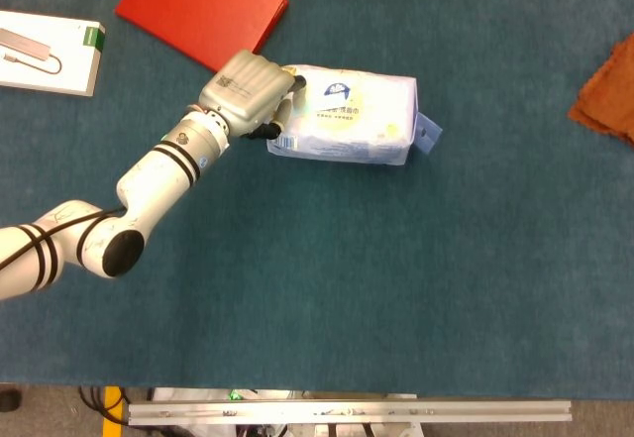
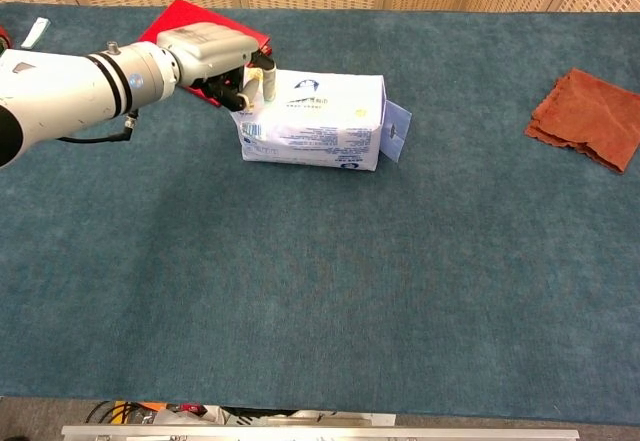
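Note:
A white and blue soft pack of tissues (image 1: 352,115) lies on its side on the blue cloth-covered table (image 1: 396,288), with a small tab sticking out at its right end. My left hand (image 1: 253,95) is at the pack's left end, and its fingers (image 2: 262,81) are nearly closed, over the top of that end. In the chest view the same hand (image 2: 215,56) sits just left of the pack (image 2: 320,121). The right hand shows in neither view.
A red book (image 1: 198,6) lies just behind the left hand. A white box (image 1: 45,51) with a printed cable sits at the far left. A crumpled orange cloth (image 2: 590,116) lies at the far right. A metal rail (image 1: 347,412) runs along the table's front edge.

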Action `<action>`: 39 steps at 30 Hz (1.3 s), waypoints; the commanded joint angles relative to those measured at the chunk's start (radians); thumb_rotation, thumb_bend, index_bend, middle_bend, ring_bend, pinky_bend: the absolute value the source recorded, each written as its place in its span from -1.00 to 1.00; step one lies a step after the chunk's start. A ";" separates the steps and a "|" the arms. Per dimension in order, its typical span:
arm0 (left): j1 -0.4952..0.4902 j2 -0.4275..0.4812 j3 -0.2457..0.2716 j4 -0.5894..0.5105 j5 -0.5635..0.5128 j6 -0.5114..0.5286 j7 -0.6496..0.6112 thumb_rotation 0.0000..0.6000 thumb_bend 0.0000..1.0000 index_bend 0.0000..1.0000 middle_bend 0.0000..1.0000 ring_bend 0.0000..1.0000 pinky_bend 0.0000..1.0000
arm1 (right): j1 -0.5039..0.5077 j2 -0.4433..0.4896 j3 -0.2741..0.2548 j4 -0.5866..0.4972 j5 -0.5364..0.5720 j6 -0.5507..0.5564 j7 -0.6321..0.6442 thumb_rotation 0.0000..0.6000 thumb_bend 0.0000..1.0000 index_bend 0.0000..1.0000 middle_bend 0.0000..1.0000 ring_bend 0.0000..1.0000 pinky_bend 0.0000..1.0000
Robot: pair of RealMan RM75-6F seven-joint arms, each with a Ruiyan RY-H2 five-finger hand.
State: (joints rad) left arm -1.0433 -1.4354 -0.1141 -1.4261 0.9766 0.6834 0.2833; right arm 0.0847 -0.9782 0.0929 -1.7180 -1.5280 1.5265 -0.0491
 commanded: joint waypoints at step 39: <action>0.012 0.011 0.010 -0.039 0.009 0.012 0.011 0.67 0.40 -0.21 1.00 1.00 0.95 | -0.007 0.003 0.000 0.002 -0.002 0.011 0.008 1.00 -0.40 -0.68 -0.46 -0.48 -0.49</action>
State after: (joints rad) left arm -1.0319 -1.4250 -0.1035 -1.4650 0.9861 0.6944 0.2949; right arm 0.0772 -0.9751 0.0928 -1.7160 -1.5303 1.5371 -0.0411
